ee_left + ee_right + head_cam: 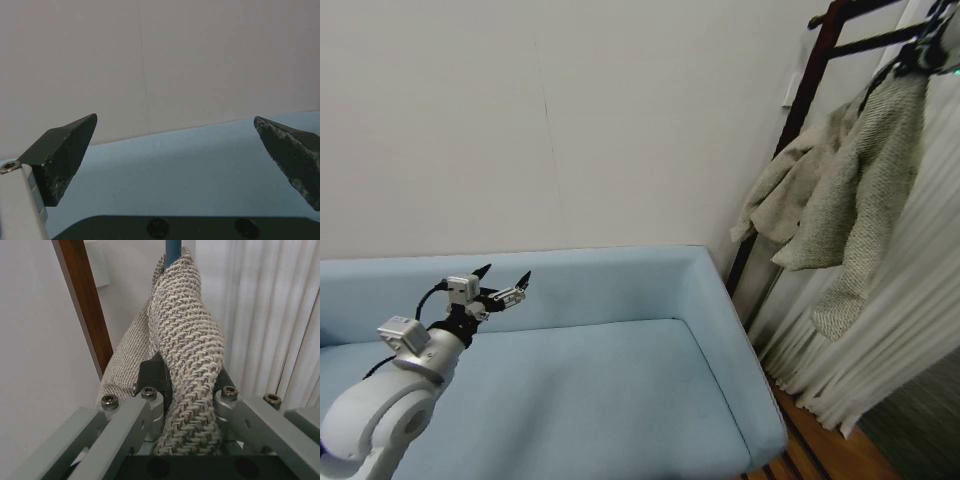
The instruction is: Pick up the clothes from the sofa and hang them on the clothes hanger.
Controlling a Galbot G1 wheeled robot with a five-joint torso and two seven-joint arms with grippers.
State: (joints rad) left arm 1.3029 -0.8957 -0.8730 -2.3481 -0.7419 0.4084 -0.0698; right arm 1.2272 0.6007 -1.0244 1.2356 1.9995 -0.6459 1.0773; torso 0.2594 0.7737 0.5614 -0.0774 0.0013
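First, from the head view: the left hand hovers above the seat of the light blue sofa, near its backrest, its two dark fingers spread wide with nothing between them. At the far upper right the right hand sits up by the dark wooden clothes rack, clamped on the top of a beige knitted garment. The garment hangs down from there in front of the white curtain.

Next, the left wrist view: the left hand is wide open, and past its fingers lie the sofa cushion and the pale wall.

Lastly, the right wrist view: the right hand is closed tight on a thick fold of the knitted garment. The fold rises to a thin blue rod, with the rack's brown post beside it.
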